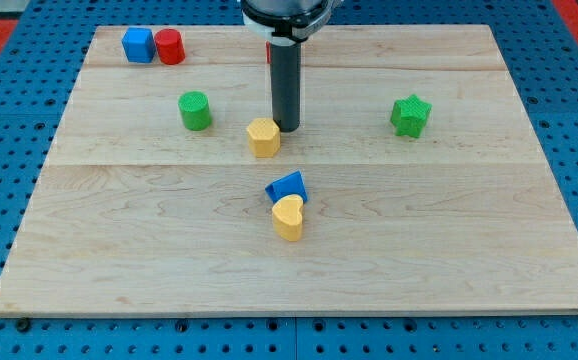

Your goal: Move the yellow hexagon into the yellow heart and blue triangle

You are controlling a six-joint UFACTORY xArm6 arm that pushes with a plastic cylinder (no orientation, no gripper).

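The yellow hexagon (263,137) lies near the middle of the wooden board (449,230). My tip (286,128) stands just to its upper right, touching or nearly touching it. Below them the blue triangle (288,186) and the yellow heart (288,217) lie together, the heart touching the triangle's lower edge. The hexagon is a short gap above the triangle.
A green cylinder (195,110) lies left of the hexagon. A green star (410,115) lies at the right. A blue cube (138,45) and a red cylinder (170,47) sit together at the top left corner. A red block (268,52) is mostly hidden behind the rod.
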